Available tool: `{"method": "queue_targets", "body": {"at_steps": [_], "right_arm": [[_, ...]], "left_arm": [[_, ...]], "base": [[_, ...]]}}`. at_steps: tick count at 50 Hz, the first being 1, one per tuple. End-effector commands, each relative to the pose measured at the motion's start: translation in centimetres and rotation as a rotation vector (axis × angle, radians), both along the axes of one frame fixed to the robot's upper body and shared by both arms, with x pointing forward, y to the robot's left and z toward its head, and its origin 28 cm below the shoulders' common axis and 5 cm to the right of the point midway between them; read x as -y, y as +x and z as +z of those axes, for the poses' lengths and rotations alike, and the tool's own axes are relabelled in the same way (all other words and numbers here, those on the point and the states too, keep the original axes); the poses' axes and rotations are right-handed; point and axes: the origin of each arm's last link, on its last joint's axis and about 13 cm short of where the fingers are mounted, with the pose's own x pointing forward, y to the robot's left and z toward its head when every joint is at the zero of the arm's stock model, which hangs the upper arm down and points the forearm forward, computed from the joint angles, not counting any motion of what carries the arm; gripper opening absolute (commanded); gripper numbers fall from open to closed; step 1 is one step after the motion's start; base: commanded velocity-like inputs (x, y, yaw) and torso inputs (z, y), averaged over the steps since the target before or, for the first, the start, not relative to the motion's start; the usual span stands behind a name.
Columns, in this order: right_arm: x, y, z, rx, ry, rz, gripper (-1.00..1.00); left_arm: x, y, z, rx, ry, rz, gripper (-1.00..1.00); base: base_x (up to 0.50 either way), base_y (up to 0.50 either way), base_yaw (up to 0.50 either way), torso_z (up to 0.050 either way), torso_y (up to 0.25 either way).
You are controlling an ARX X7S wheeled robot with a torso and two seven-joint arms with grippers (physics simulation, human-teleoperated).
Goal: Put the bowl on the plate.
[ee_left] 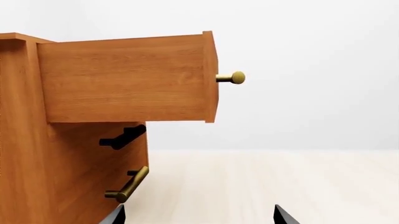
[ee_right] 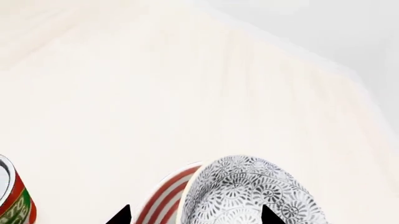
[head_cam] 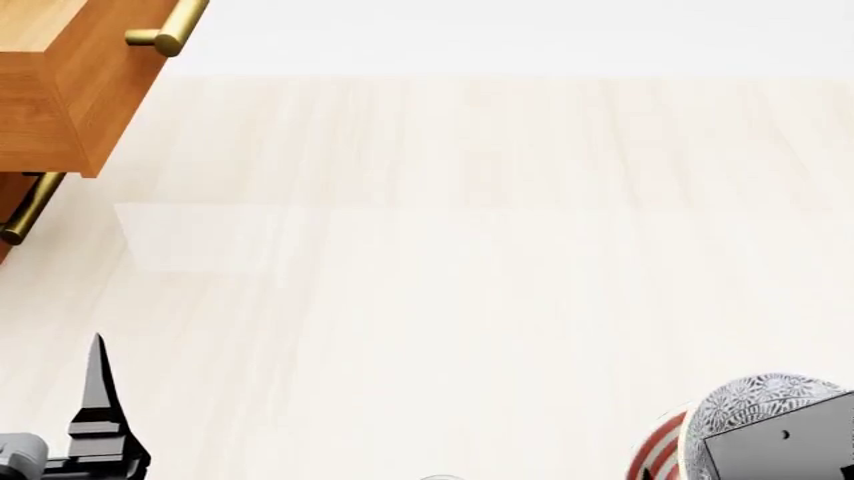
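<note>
The bowl (ee_right: 249,198), white with a dense grey-blue floral pattern, lies against the red-ringed rim of the plate (ee_right: 163,200); only a strip of the plate shows. My right gripper (ee_right: 196,215) is open: one dark fingertip stands over the plate's edge and the other overlaps the bowl. In the head view the bowl (head_cam: 758,405) and a bit of the plate (head_cam: 659,452) sit at the near right, partly behind the right gripper's grey body. Whether the bowl rests flat I cannot tell. My left gripper (ee_left: 199,217) is open and empty, far from both, beside the cabinet.
A wooden cabinet (ee_left: 37,177) stands at the left with its top drawer (ee_left: 124,79) pulled out, a brass knob (ee_left: 236,77) and a brass bar handle (ee_left: 128,184). A red and green can (ee_right: 14,200) stands beside the plate. Pale table (head_cam: 454,260) spreads ahead.
</note>
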Motion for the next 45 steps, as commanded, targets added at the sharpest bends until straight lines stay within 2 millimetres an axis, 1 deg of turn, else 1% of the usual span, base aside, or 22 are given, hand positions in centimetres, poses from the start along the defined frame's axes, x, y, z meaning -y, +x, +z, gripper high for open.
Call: {"method": "queue_targets", "body": {"at_steps": [1,6,16,24,38,45], "right_arm": [[-0.8,-0.4,1.2,0.065,-0.011,0.036,1.0],[-1.3,-0.5,2.2,0.121,-0.019,0.051,1.0],[-2.3,-0.6,3.3,0.209,-0.033,0.089,1.0],[-2.7,-0.9,3.7,0.251,-0.046,0.103,1.0],[-3.2,-1.2,5.0,0.396,-0.057,0.132,1.0],[-3.3,-1.1,5.3,0.443,-0.054,0.132,1.0]], "left_arm": [[0.0,0.0,0.1,0.002,-0.001,0.001,1.0],[-0.1,-0.1,0.1,0.003,-0.002,0.002,1.0],[-0.1,0.0,0.1,0.004,0.0,0.002,1.0],[-0.1,0.0,0.1,0.01,-0.002,0.003,1.0],[0.0,-0.2,0.3,0.011,-0.001,-0.001,1.0],[0.1,-0.1,0.4,0.012,0.0,-0.002,1.0]], "base": [[0.0,0.0,0.0,0.0,0.0],[0.0,0.0,0.0,0.0,0.0],[0.0,0.0,0.0,0.0,0.0],[0.0,0.0,0.0,0.0,0.0],[0.0,0.0,0.0,0.0,0.0],[0.0,0.0,0.0,0.0,0.0]]}}
